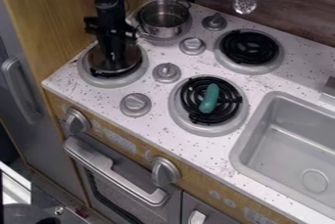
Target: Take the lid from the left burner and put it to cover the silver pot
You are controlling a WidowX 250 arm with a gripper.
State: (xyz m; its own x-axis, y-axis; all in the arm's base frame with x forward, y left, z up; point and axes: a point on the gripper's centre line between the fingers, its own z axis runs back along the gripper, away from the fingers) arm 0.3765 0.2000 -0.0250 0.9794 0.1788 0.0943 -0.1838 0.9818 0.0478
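"What is the hand doing?"

"The long black gripper (115,60) is hanging down over the round, see-through lid (133,58); whether it is gripping, I cannot tell."

"Where is the lid lying?"

"Right at the gripper's tip, over the grey-rimmed left burner (105,82)."

"And the pot?"

"The round silver metal pot (163,18) is standing near the gripper, up and to its right in the view, uncovered."

"Farther out?"

"A green, rounded oblong object (209,99) is lying on a black coil burner (190,105), well to the gripper's right."

"How far along are we?"

"Only the approach is looking finished; lifting, carrying and covering are remaining, I judge."
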